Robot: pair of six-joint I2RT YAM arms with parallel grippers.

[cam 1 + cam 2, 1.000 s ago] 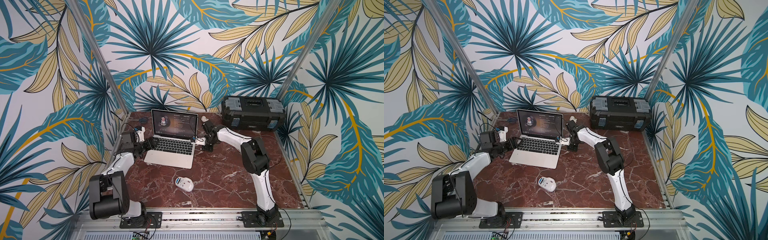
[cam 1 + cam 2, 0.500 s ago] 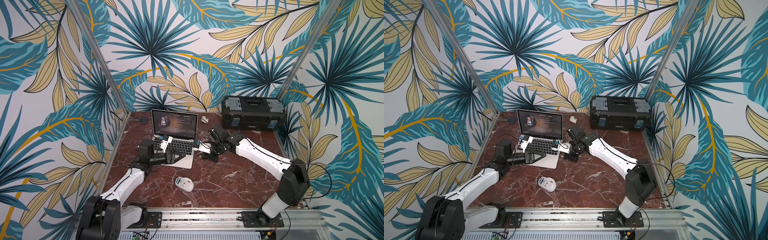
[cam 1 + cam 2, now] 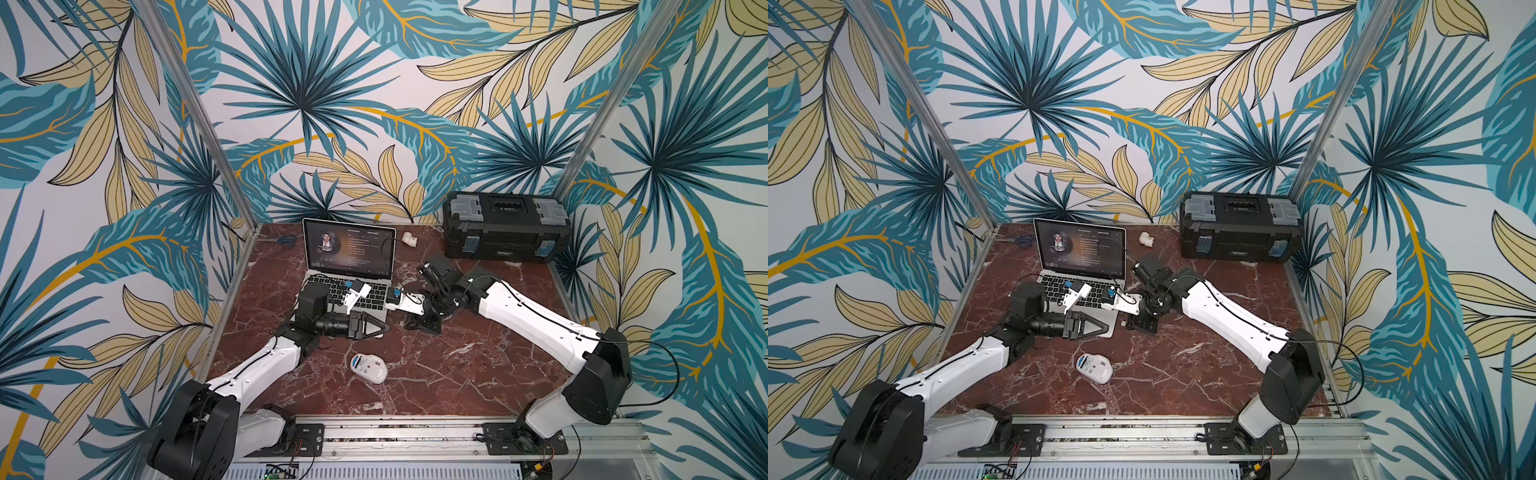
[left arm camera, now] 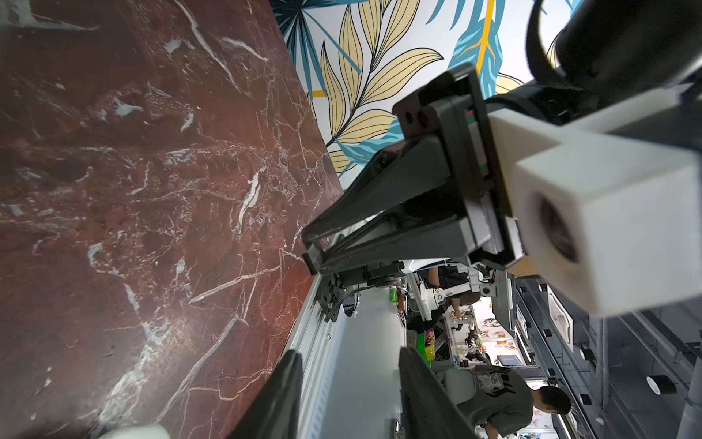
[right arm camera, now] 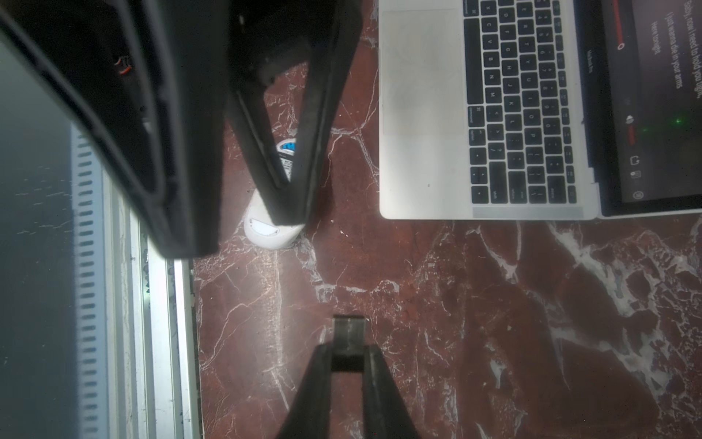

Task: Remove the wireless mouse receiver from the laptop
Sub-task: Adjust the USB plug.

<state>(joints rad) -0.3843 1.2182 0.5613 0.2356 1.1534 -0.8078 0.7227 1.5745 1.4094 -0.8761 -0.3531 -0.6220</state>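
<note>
The laptop (image 3: 349, 249) stands open at the back of the table, screen lit, in both top views; its keyboard and palm rest (image 5: 421, 114) show in the right wrist view. My right gripper (image 5: 347, 349) is shut on the wireless mouse receiver (image 5: 348, 328), a small black stub with a metal plug sticking out past the fingertips. It hovers over bare table off the laptop's front right corner (image 3: 1129, 323). My left gripper (image 4: 349, 353) is open with nothing between its fingers, held high over the laptop's front edge (image 3: 384, 329) and pointing at the right gripper.
A white mouse (image 3: 368, 368) lies upside down in front of the laptop. A black toolbox (image 3: 505, 230) stands at the back right, with a small white fitting (image 3: 409, 238) beside the laptop screen. An aluminium rail (image 3: 395, 432) runs along the table's front edge.
Since a second ago both arms have come away from the laptop's sides and risen, towards its front edge. Over the last half second they have barely moved.
</note>
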